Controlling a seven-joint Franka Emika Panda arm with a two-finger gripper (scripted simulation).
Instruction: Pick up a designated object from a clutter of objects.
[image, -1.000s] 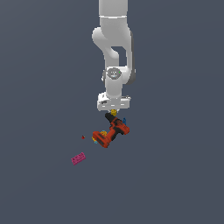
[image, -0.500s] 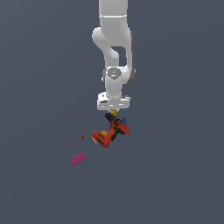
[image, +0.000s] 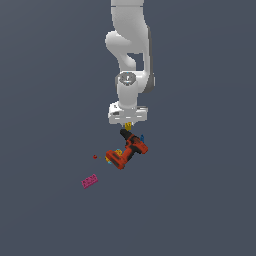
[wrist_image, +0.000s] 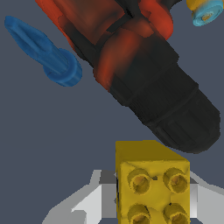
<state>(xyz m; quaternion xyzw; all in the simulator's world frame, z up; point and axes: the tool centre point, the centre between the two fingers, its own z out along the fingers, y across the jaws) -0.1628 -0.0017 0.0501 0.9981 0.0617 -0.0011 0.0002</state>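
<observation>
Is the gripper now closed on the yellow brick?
Yes: the gripper is shut on the yellow brick, its fingers against both sides.

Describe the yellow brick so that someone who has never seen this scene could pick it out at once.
Find the white robot arm and follow it down to its gripper, just above the black nose of the orange-red power drill. The mustard-yellow brick sits between the gripper's fingers. It is blocky with round studs on one face, unlike the flat pink brick lying off alone toward the exterior view's left.
</observation>
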